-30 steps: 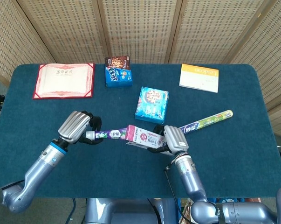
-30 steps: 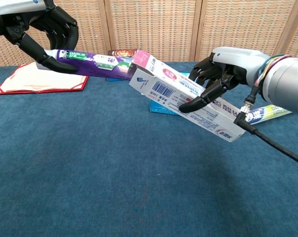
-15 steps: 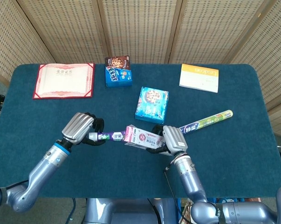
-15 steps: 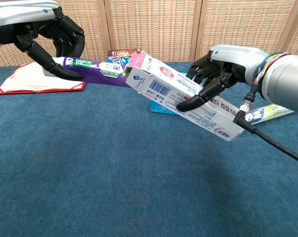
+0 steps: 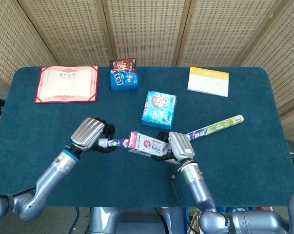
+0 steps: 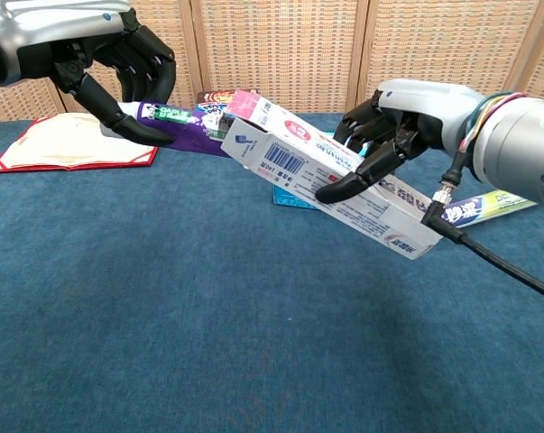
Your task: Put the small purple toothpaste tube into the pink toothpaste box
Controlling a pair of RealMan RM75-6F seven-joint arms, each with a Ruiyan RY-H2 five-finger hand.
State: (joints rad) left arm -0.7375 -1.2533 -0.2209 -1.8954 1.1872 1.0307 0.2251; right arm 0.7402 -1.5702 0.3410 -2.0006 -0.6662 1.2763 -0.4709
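Note:
My left hand grips the cap end of the small purple toothpaste tube. The tube lies level above the table, and its far end has gone into the open mouth of the pink toothpaste box. My right hand holds the box from its right side, tilted with the open flap end raised toward the left. How deep the tube sits inside is hidden by the box.
On the blue table lie a red certificate folder, a blue snack box, a light-blue box, a yellow booklet and a long green-yellow tube. A black cable trails from my right wrist.
My left hand has moved right, pushing the purple tube further into the box's open end. My right hand has shifted the box slightly left toward it.

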